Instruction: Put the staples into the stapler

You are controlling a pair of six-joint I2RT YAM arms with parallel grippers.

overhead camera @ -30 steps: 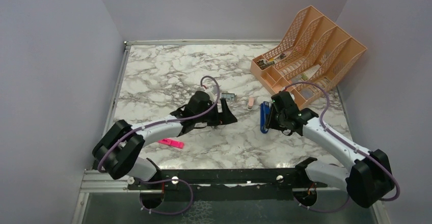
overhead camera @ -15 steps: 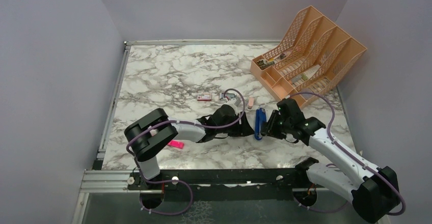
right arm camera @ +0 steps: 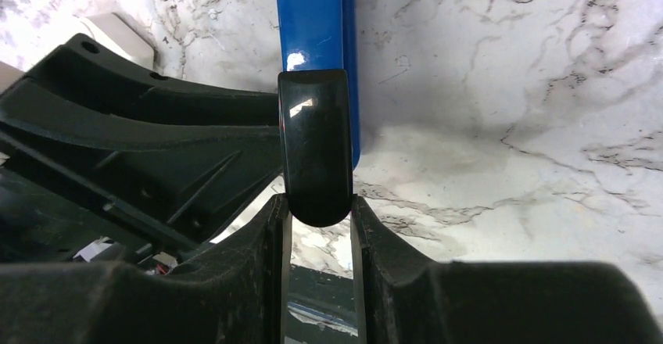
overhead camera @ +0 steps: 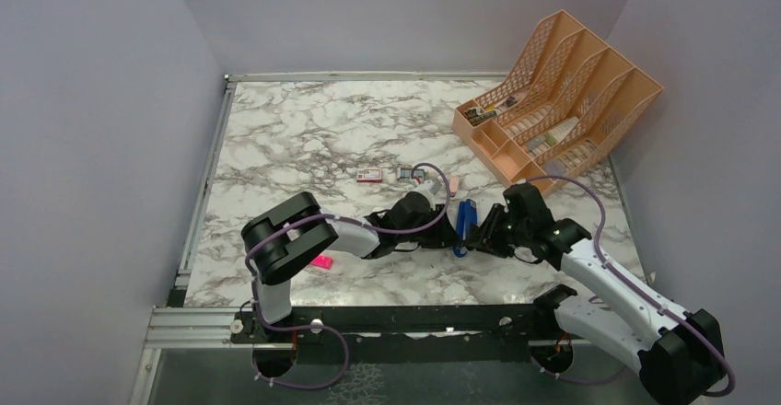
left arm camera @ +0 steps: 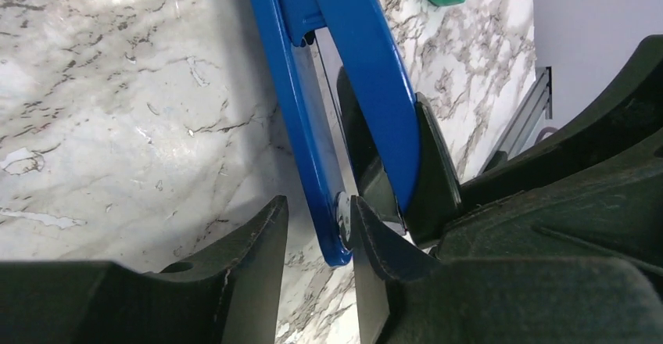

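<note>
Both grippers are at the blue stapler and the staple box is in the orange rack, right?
No: the top view shows the staple box on the marble table, left of the orange rack. The left gripper and right gripper are at the blue stapler.

Left arm [overhead camera: 355,237] and right arm [overhead camera: 599,271] extend low, converging mid-tabletop. Right hand [right arm camera: 317,211] clamped on the stapler's [right arm camera: 313,16] black end. Left hand [left arm camera: 317,219] straddles its blue end, one finger clear.

Grey walls [overhead camera: 92,101] are boxing in a marble desk [overhead camera: 304,129] like a lab cell. A peach file organizer [overhead camera: 562,83] is adding office dressing.
</note>
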